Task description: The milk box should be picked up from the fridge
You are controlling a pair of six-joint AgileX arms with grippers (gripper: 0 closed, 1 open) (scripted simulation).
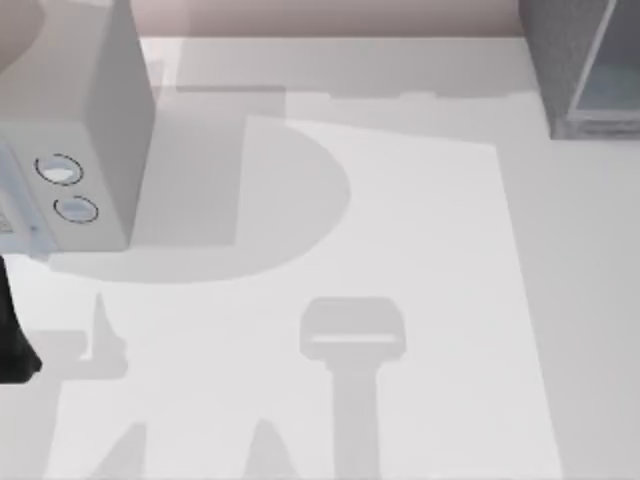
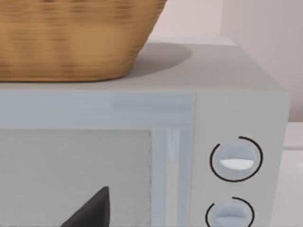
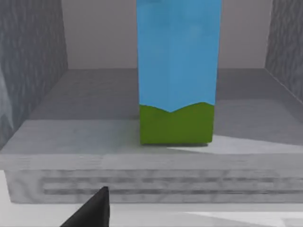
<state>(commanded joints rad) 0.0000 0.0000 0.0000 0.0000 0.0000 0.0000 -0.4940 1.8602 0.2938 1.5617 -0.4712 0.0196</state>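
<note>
The milk box [image 3: 177, 71] stands upright on the floor of the fridge [image 3: 28, 71], with sky-blue sides and a green bottom band; its top is cut off by the picture's edge. A dark tip of my right gripper [image 3: 92, 210] shows just outside the fridge's front ledge, short of the carton and not touching it. In the top view the fridge [image 1: 570, 60] is the dark grey speckled cabinet at the back right corner. My left arm [image 1: 12, 340] is parked at the table's left edge, and a dark tip of its gripper [image 2: 92, 210] faces the microwave.
A light grey microwave [image 1: 80, 120] with two round dials [image 2: 236, 159] stands at the back left, and a wicker basket [image 2: 71, 38] sits on top of it. The white table [image 1: 400, 260] lies open between microwave and fridge, crossed by arm shadows.
</note>
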